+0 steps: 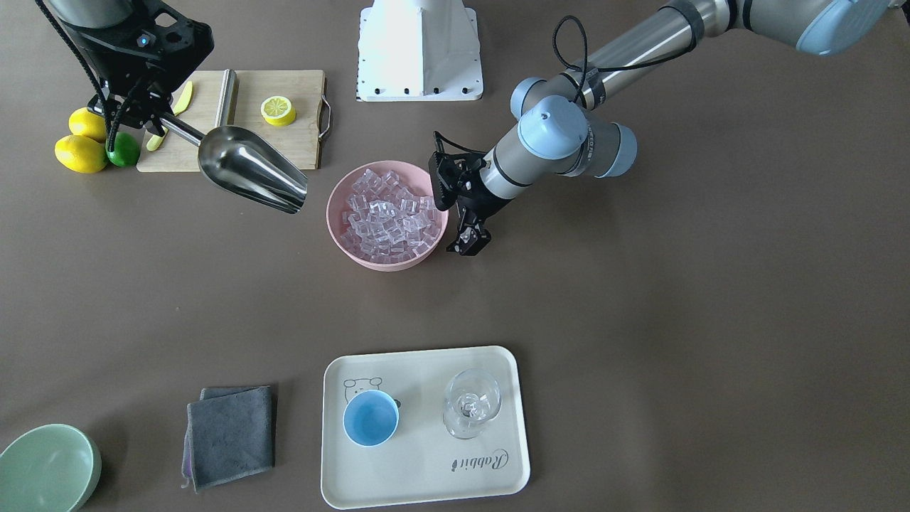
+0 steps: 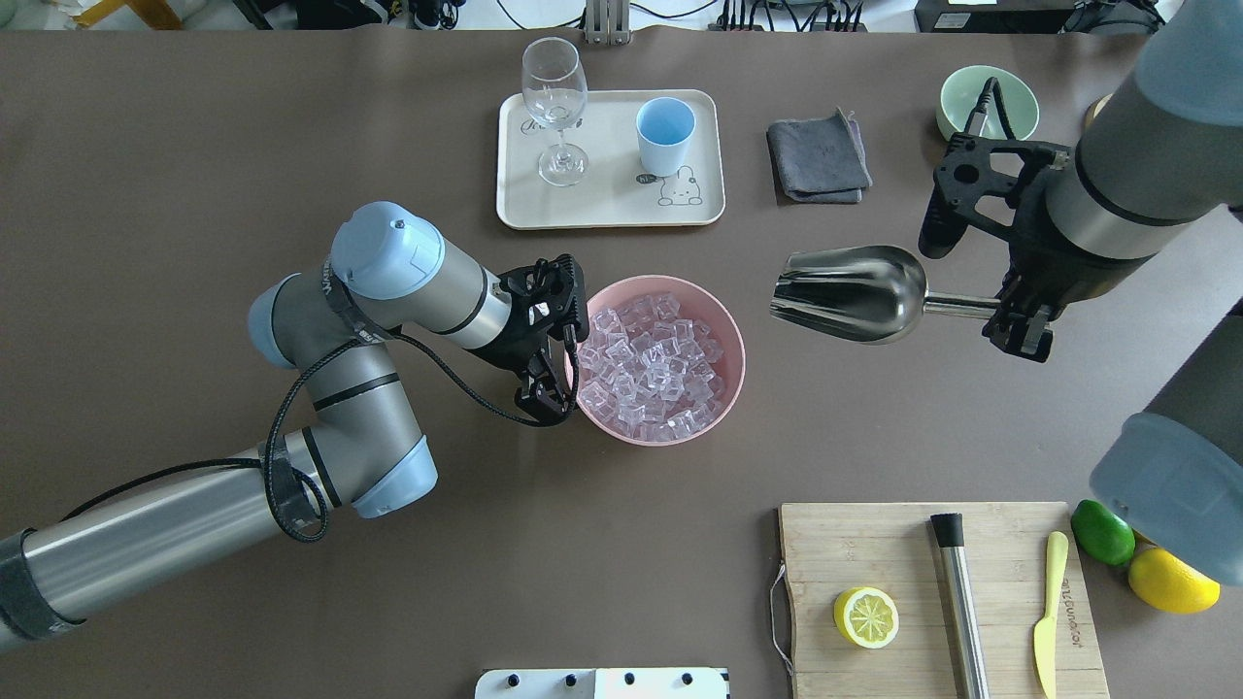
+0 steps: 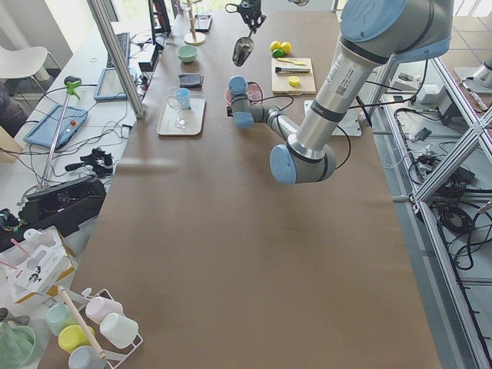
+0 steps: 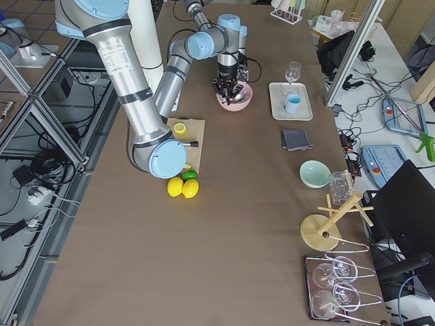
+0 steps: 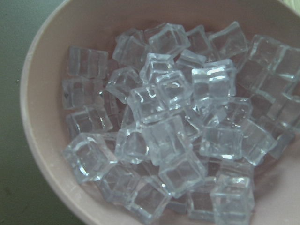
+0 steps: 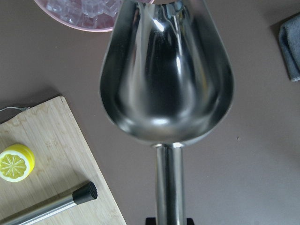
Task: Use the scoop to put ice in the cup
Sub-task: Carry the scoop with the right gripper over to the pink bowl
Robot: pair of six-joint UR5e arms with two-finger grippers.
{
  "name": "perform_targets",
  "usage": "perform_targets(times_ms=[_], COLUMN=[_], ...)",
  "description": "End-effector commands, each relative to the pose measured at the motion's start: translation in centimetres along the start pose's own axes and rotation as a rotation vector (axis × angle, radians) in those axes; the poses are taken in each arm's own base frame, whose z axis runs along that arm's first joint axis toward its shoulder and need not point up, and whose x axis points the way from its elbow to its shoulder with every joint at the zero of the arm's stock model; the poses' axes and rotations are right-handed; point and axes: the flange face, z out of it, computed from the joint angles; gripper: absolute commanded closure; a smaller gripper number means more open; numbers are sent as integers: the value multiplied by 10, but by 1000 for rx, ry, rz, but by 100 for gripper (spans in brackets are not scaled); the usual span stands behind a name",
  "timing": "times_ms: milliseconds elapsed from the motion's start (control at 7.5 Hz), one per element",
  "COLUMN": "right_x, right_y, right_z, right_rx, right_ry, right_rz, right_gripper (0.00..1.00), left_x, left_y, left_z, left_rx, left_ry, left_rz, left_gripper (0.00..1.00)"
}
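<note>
Seemingly to steady it, the left gripper (image 2: 544, 388) sits low just beside the left rim of the pink bowl (image 2: 730, 320); whether its jaws pinch that rim or stand spread I cannot tell; the ice (image 2: 646, 364) lies heaped in the bowl; beyond it the cup (image 2: 665, 134) stands upright and empty on the tray (image 2: 602, 209), ready to receive; right of the bowl the scoop (image 2: 855, 291) hangs empty, mouth turned toward the ice for a dig; the right gripper (image 2: 1015, 320) is clamped on its handle.
</note>
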Motion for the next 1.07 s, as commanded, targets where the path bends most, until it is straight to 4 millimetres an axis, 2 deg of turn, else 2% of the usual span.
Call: perform_targets(times_ms=[0, 133, 267, 533, 667, 800, 933], right_x=[-20, -20, -16, -32, -40, -42, -44], right_y=[-55, -63, -84, -131, -148, -155, -167], right_z=[-12, -15, -20, -13, -3, 12, 18], right_rx=[-197, -243, -295, -383, -416, -461, -486], right_ry=[45, 50, 44, 70, 69, 84, 84], right_rz=[-117, -158, -188, -270, -312, -328, -339], right_gripper=[100, 100, 100, 100, 100, 100, 100], left_x=[5, 5, 6, 7, 7, 6, 7], left_y=[1, 1, 1, 8, 9, 9, 10], left_z=[1, 1, 0, 1, 1, 2, 3], left_rx=[9, 11, 14, 19, 19, 19, 18], left_ry=[6, 7, 7, 5, 5, 5, 5], left_rz=[7, 11, 15, 19, 20, 19, 18], left_gripper=[2, 2, 2, 2, 2, 2, 2])
